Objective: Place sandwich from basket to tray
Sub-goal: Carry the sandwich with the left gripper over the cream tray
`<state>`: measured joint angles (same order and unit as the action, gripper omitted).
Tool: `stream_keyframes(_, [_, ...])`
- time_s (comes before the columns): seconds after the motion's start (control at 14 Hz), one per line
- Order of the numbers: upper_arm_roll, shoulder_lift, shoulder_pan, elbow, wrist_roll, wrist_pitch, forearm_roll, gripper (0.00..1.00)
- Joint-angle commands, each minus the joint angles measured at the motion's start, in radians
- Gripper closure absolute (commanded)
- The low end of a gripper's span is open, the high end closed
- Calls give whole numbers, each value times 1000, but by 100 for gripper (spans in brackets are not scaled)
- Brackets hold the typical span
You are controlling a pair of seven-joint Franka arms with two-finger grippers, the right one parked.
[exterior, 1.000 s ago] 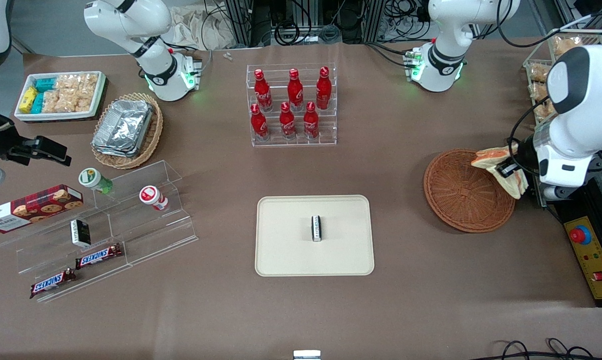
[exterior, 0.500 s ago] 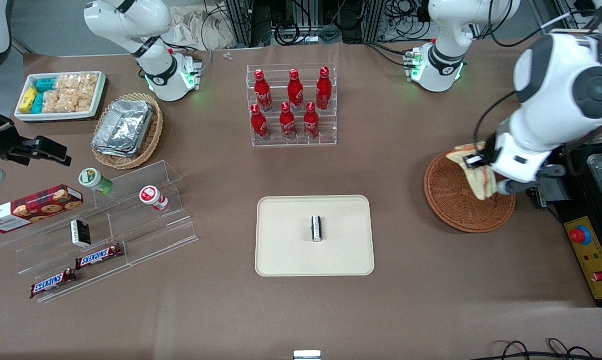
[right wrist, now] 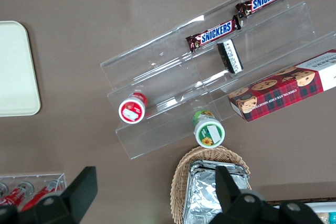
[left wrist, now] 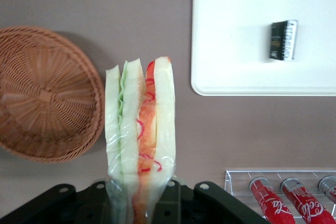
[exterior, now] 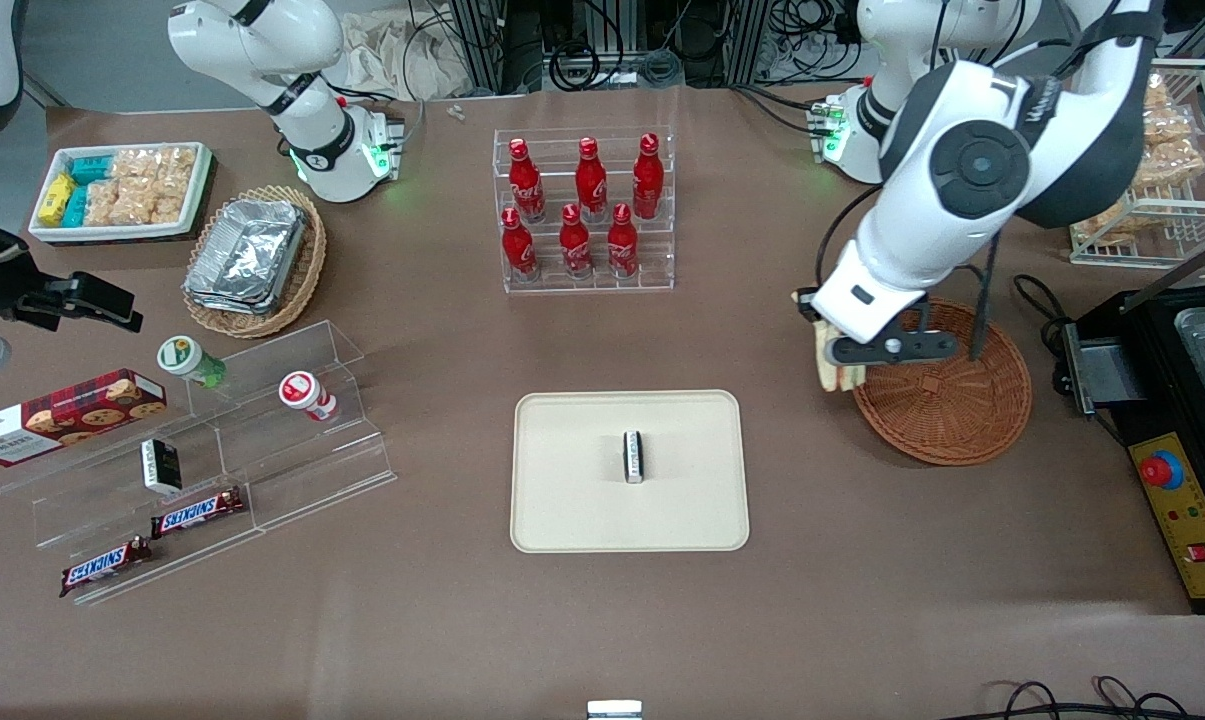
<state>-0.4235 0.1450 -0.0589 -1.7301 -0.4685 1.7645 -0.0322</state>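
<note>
My left gripper [exterior: 830,340] is shut on the sandwich [exterior: 834,371], a plastic-wrapped wedge of white bread with orange-red and green filling. In the left wrist view the sandwich [left wrist: 139,129] hangs from the gripper [left wrist: 140,199] above bare table, between the basket and the tray. The reddish-brown wicker basket [exterior: 952,400] [left wrist: 42,98] is empty. The gripper is in the air just past the basket's rim on the tray's side. The cream-beige tray [exterior: 582,500] [left wrist: 236,51] lies at the table's middle with a small dark packet [exterior: 634,457] on it.
A clear rack of red cola bottles [exterior: 586,210] stands farther from the front camera than the tray. Toward the parked arm's end are a clear stepped shelf with Snickers bars [exterior: 197,513], a tan basket with foil containers [exterior: 252,258] and a white snack tray [exterior: 122,190].
My left gripper has carried the sandwich from above the basket's outer rim, across the basket, to just past its rim on the tray's side. The basket and tray have not moved.
</note>
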Motion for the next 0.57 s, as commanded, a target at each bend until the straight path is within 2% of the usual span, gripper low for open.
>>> stream_keyframes(0.0, [-85,88,8,50,1,42,-75,100])
stream_keyframes(0.21, [-119,154,7,49,8,75,-112,100])
stream_keyframes(0.43, [-172,241,7,50,1,111,-231,100])
stream_keyframes(0.5, [-175,267,7,49,-2,143,-241,100])
